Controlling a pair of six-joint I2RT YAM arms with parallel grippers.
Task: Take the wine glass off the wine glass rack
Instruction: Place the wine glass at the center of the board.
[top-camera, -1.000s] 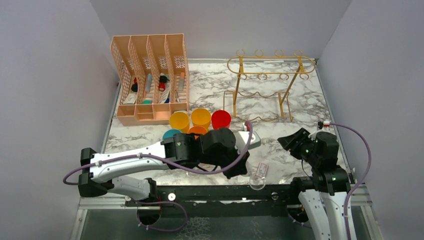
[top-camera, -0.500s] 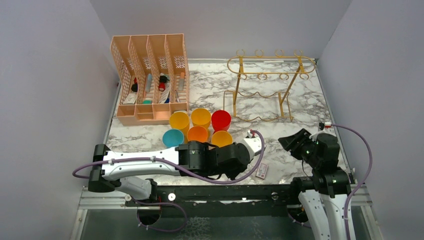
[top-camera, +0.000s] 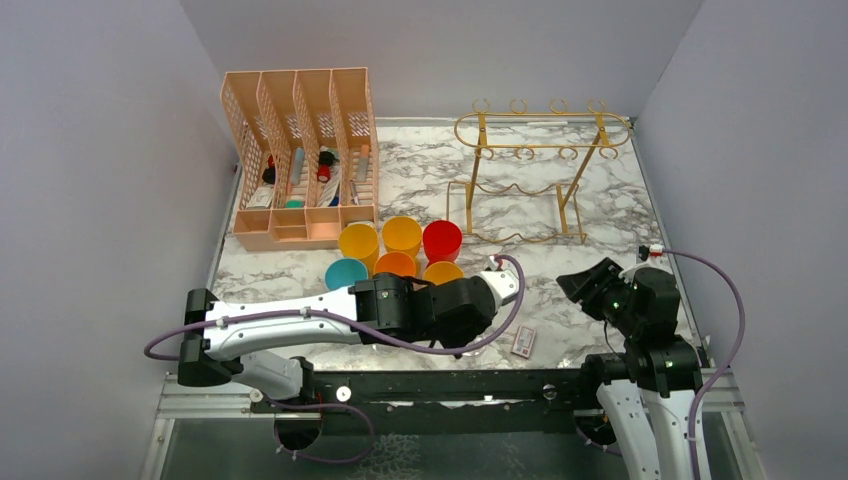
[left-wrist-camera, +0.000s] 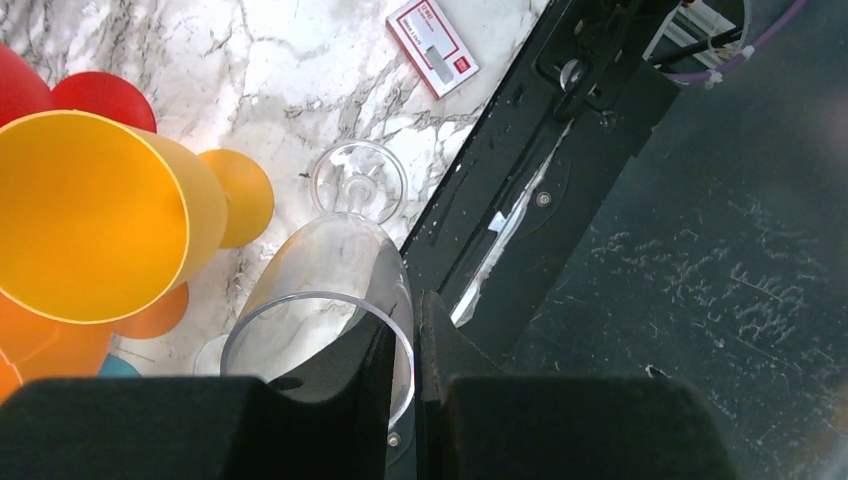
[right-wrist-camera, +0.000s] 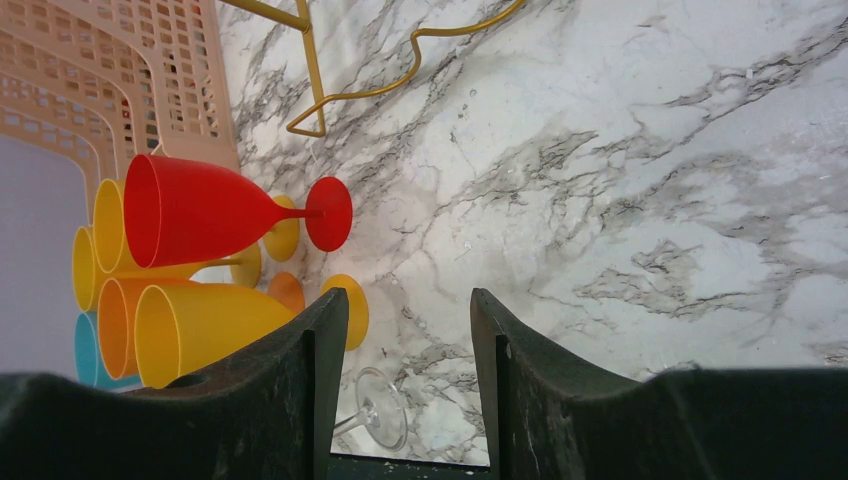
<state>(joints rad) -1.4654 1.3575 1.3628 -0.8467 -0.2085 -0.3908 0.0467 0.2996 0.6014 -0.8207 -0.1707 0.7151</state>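
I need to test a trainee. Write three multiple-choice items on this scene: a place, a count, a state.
1. Where is the clear wine glass? A) hanging on the gold rack B) in the peach organiser C) in the left gripper, near the table's front edge
2. How many coloured goblets are there? A) six B) three C) nine
3. The right gripper is: A) shut on a red goblet B) open, empty C) shut on a card
Key: 1 C, it pinches the rim; 2 A, six seen from above; 3 B, jaws apart, nothing between.
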